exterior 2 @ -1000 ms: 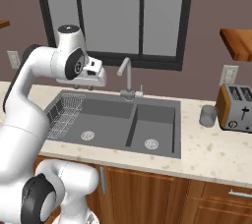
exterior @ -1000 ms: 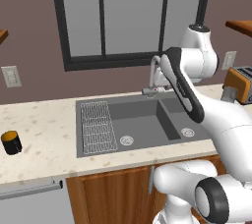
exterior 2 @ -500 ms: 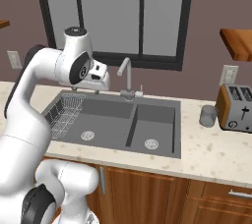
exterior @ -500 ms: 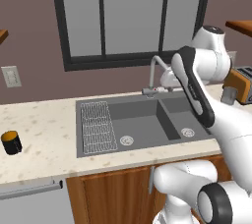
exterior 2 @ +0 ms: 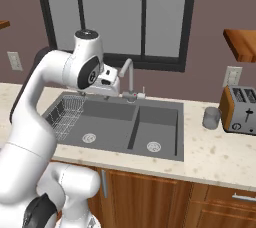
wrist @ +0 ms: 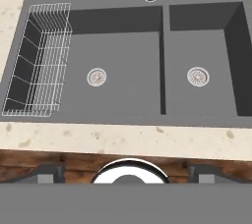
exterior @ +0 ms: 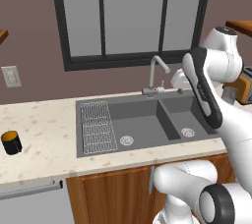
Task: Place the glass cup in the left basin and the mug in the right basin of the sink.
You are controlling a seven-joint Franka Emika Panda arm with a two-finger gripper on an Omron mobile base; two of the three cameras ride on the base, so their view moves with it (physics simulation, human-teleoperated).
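We see the gripper from its own camera, its two dark fingertips spread wide at the bottom edge with nothing between them, so it is released and empty, held high above the front edge of the sink. Just past a strip of speckled beige counter lie the two dark grey basins. The wider left basin holds a wire rack along its left wall and a round silver drain, and no cup. The narrower right basin holds its own drain alone. The black mug with its orange inside stands upright on the counter well to the left of the sink. The glass cup stands upright on the counter to the right of the sink, just beside a toaster. Compared with a second ago, the arm has swung a little toward the faucet, while the mug and the glass cup have not moved. Behind the sink the curved silver faucet rises at the divider, and beyond it a dark-framed window sits in a brown wall. Wooden cabinets run below the counter.
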